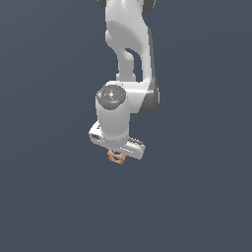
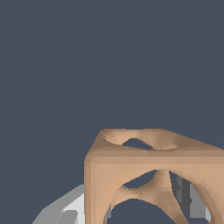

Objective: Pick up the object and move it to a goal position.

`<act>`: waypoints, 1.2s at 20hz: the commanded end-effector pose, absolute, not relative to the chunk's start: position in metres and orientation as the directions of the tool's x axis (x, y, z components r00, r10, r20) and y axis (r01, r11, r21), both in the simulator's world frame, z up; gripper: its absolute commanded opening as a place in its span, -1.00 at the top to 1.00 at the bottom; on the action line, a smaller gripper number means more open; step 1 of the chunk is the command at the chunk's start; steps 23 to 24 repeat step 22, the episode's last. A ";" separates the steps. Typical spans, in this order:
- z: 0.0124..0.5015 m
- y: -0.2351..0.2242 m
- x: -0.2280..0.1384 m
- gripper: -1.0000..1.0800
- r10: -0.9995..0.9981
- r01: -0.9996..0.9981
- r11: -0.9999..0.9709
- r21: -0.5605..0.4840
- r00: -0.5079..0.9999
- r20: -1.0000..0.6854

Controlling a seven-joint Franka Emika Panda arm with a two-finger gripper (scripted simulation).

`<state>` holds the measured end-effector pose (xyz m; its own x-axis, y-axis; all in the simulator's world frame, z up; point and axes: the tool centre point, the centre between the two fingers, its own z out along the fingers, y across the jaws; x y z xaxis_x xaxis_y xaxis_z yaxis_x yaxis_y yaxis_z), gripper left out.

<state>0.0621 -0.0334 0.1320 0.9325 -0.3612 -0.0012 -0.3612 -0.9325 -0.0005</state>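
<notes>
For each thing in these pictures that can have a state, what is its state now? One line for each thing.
Gripper: pointing down, the block right under it; whether the fingers are closed on it cannot be told.
Block: orange-tan, hollow with round holes, at the gripper's tip; in the wrist view it sits very close to the camera.
Arm: reaching down from the top of the exterior view.

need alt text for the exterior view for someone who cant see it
A white robot arm reaches down the middle of a plain dark grey-blue background, with a tiny orange-tan hollow cube-like block sitting right under its white gripper. The block is far smaller than the gripper, and the jaws themselves are hidden, so a grip cannot be confirmed from here.
</notes>
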 end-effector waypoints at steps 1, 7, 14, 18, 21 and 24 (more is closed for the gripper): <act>0.156 -0.038 0.053 1.00 -0.361 -0.361 -0.932 -0.001 0.932 -0.001; 0.206 -0.048 0.034 1.00 -0.361 -0.361 -0.932 -0.001 0.932 -0.001; 0.245 -0.056 0.020 1.00 -0.362 -0.362 -0.932 -0.001 0.932 0.000; 0.256 -0.059 0.017 1.00 -0.361 -0.361 -0.932 0.000 0.932 0.000; 0.258 -0.059 0.017 1.00 -0.361 -0.361 -0.932 0.000 0.932 0.000; 0.258 -0.059 0.017 1.00 -0.361 -0.361 -0.932 0.000 0.932 0.000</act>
